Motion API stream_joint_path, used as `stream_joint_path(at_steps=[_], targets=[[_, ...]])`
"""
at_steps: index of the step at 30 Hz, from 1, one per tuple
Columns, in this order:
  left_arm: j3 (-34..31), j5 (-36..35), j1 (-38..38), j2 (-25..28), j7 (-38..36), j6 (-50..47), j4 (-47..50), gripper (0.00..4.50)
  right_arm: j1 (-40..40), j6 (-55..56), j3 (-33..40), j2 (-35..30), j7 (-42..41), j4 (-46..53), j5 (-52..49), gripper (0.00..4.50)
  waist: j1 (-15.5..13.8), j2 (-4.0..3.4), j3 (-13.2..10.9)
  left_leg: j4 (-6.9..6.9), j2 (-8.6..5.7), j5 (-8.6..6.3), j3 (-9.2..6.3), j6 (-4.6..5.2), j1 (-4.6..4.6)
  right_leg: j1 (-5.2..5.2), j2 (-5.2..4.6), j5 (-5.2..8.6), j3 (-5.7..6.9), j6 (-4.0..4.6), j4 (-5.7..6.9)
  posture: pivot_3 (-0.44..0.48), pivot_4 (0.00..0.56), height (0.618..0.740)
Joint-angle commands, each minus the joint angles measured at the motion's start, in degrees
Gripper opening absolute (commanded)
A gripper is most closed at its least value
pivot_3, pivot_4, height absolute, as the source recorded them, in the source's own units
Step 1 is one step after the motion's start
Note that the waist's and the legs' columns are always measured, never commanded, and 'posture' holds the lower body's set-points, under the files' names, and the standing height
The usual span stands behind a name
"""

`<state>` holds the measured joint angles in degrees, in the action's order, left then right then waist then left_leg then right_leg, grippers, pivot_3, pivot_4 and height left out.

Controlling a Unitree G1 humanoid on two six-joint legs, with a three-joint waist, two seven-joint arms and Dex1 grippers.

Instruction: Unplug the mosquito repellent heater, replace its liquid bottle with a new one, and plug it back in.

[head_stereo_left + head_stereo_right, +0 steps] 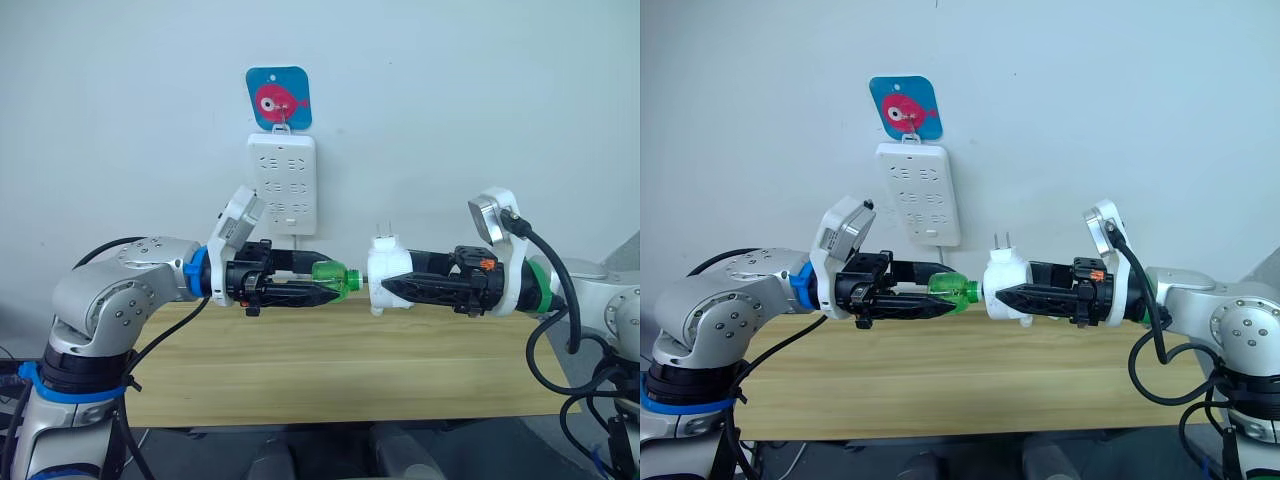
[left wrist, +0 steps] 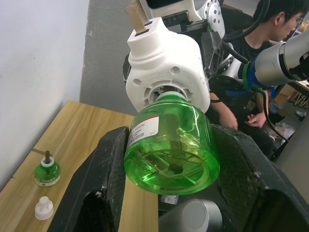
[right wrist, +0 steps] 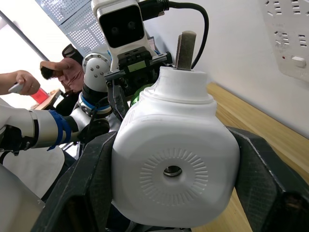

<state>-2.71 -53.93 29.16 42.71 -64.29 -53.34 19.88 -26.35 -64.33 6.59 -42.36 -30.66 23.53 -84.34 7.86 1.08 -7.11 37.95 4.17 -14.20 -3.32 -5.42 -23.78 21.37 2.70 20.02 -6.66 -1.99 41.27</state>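
Heater (image 1: 385,268) clamped in the right gripper (image 1: 400,288), held in the air above the table (image 1: 330,370), prongs up, socket opening facing the left gripper (image 1: 322,287). Green bottle (image 1: 334,279) is grasped by the left gripper, neck just at or inside the heater's socket; long axis horizontal, neck toward the right gripper, base back between its own fingers. Likely screwing the bottle in: keep both axes in line, twist the bottle without tilting, hold the heater firm so the thread doesn't cross. Second small bottle (image 2: 47,173) and white cap (image 2: 43,208) sit on the table, well off from both grippers. Power strip (image 1: 282,182) hangs on the wall behind, above the grippers.
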Motion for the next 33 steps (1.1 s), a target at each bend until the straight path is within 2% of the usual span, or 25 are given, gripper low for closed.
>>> stream_joint_path(at_steps=[1, 21, 25, 33], targets=[[-0.5, -1.0, 1.3, -0.6, 0.3, 1.1, 1.8, 2.34, -0.6, 0.9, 0.4, 0.2, 0.0, 1.1, -0.3, 3.0, 0.0, 0.0, 0.0, 0.0, 0.0, 0.0, 0.0, 0.0, 0.0, 0.0, 0.0, 0.0, 0.0, 0.0, 0.0, -0.087, 0.068, 0.735], [2.7, 2.6, 0.6, -4.7, 1.7, 4.5, 2.7, 2.33, -2.7, -0.1, -2.1, 2.4, 3.0, 2.5, -1.8, 3.0, 0.0, -0.01, 0.0, 0.0, 0.0, 0.0, 0.0, 0.0, 0.0, 0.0, 0.01, 0.0, -0.01, 0.0, -0.01, -0.087, 0.069, 0.735], [3.3, 3.5, 0.5, -5.3, 1.4, 5.1, 2.6, 2.33, -3.4, -1.1, -2.3, 1.6, 3.6, 2.0, -2.8, 4.44, 0.0, -0.01, 0.0, 0.0, 0.0, 0.0, 0.01, 0.0, 0.0, -0.01, 0.0, 0.0, -0.02, 0.0, -0.02, -0.09, 0.071, 0.735], [3.4, 4.3, 0.2, -7.2, 3.6, 6.8, 1.5, 2.33, -4.7, -3.0, -3.0, -1.9, 2.1, 2.2, -3.2, 4.5, 0.0, -0.01, 0.0, 0.0, 0.0, 0.0, 0.01, 0.0, 0.0, -0.02, 0.01, 0.0, -0.02, 0.0, -0.02, -0.092, 0.07, 0.735]])
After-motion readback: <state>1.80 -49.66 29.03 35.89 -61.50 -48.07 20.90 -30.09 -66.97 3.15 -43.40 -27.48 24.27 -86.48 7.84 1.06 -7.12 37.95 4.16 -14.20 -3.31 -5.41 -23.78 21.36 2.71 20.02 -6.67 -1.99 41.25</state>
